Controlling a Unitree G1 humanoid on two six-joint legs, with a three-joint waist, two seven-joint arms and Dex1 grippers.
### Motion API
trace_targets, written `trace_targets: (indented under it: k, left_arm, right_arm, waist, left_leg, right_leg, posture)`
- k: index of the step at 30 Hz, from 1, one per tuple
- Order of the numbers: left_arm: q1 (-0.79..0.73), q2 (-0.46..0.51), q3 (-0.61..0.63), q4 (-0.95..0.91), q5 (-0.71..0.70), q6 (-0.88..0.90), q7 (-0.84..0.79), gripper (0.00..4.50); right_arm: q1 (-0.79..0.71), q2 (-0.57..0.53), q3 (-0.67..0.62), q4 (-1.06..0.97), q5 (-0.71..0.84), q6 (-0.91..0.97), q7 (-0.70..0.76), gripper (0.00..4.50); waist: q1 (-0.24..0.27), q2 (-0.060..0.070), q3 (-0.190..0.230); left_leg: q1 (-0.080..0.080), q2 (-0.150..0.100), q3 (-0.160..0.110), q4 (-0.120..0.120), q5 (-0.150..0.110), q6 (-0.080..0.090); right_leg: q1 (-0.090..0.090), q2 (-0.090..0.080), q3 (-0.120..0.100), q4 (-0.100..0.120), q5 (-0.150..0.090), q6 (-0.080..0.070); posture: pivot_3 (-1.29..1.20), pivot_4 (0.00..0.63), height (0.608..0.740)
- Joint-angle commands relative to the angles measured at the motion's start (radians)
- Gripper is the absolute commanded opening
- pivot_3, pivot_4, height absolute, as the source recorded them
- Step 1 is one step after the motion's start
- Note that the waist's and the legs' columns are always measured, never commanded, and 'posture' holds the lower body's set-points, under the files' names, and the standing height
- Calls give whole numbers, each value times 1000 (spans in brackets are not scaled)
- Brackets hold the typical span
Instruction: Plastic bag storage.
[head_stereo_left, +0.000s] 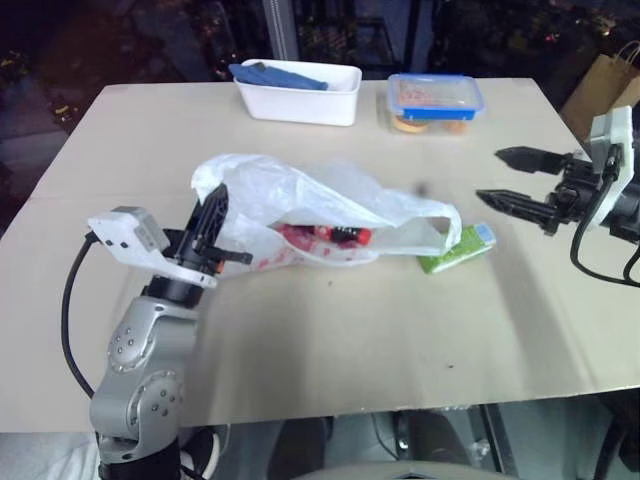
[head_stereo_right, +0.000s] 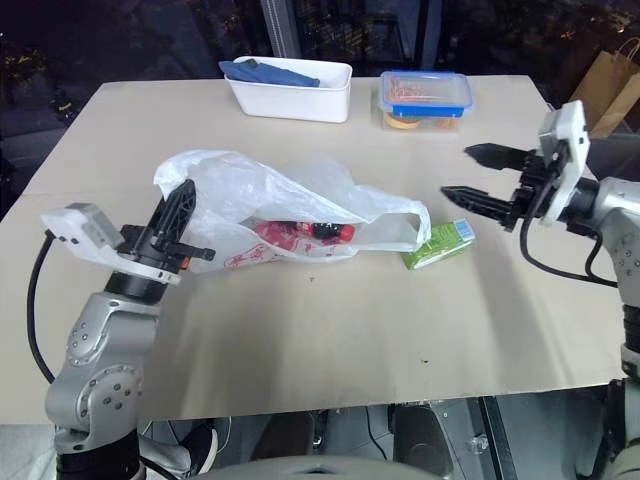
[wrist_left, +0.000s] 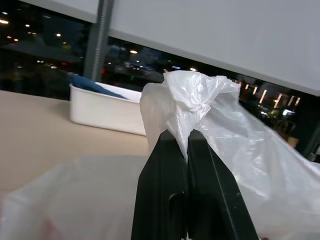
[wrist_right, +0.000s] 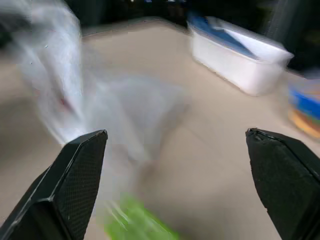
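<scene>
Bag contents: we see red-and-black items (head_stereo_left: 325, 236) inside the thin translucent white plastic bag (head_stereo_left: 290, 195), indistinct.
Green carton (head_stereo_left: 458, 248): partly under the bag's loop.
Brown paper bag (head_stereo_left: 603, 85): cut by the edge.

From my head camera I see the plastic bag (head_stereo_left: 300, 205) lying crumpled mid-table (head_stereo_left: 300, 340), with red items showing through its film. My left gripper (head_stereo_left: 213, 210) is clamped on the bag's left end, fingers pressed together on a bunch of plastic. Just right of the bag, touching its handle loop, lies a green carton (head_stereo_left: 460, 248). Further right of the bag, my right gripper (head_stereo_left: 505, 178) hangs with fingers spread, holding nothing. Behind the bag stand a white tub (head_stereo_left: 300, 98) and a blue-lidded container (head_stereo_left: 435, 100).
</scene>
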Motion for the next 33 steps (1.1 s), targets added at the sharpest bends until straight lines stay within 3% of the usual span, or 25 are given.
trace_targets:
  k: [1, 7, 14, 21, 24, 28, 29, 33]
  left_arm:
    - [-4, 10, 15, -8, 1, -15, -10, 0]
    - [2, 11, 13, -16, 12, -21, -14, 0]
    - [45, -5, -5, -52, 30, -34, -11, 0]
    - [74, -24, -11, -77, 52, -48, -2, 0]
    - [80, -29, -17, -76, 58, -52, -4, 0]
    - [69, -29, -22, -64, 59, -51, -12, 0]
    - [64, -25, -25, -59, 59, -49, -18, 0]
    - [55, -21, -24, -49, 57, -45, -28, 0]
  right_arm:
    - [-10, -40, 134, 118, -187, -240, 153, 4479]
    - [-172, 49, 298, 342, -367, -487, 256, 4479]
    - [-361, 164, 384, 602, -499, -704, 290, 4479]
    - [-411, 188, 425, 705, -563, -813, 359, 4479]
    - [-394, 180, 415, 692, -551, -797, 389, 3702]
    - [-367, 141, 410, 662, -554, -774, 405, 1777]
    - [-354, 127, 399, 633, -539, -749, 408, 1528]
    - [-301, 81, 353, 507, -467, -654, 417, 1528]
  waist:
    - [-2, 0, 0]
    - [-19, 2, 1]
    - [-21, 1, 1]
    - [-18, 1, 1]
    - [-17, 1, 1]
    - [-12, 1, 1]
    - [-11, 1, 1]
    - [0, 1, 1]
  left_leg:
    - [0, 0, 0, 0, 0, 0]
    - [2, 1, 4, 0, 0, 0]
    - [2, 1, 3, 0, 0, -1]
    - [1, 0, 3, 0, 1, -2]
    - [1, 0, 2, 0, 1, -1]
    - [2, 0, 2, 0, 0, -1]
    - [2, 0, 2, 0, 0, -1]
    - [2, 0, 2, 0, 0, -1]
  right_leg:
    - [0, 0, 0, 0, 0, 0]
    - [0, 1, 3, 0, 0, 0]
    - [0, 1, 3, 0, 0, 0]
    - [0, -1, 2, -1, 0, 0]
    - [0, -1, 2, -1, 0, 0]
    - [1, -1, 2, -1, 0, 0]
    - [1, -1, 2, -1, 0, 0]
    - [1, -1, 1, -1, 0, 0]
  posture:
    - [0, 150, 740]
    - [0, 150, 740]
    - [0, 150, 740]
    - [0, 150, 740]
    - [0, 150, 740]
    - [0, 150, 740]
    - [0, 150, 740]
    - [0, 150, 740]
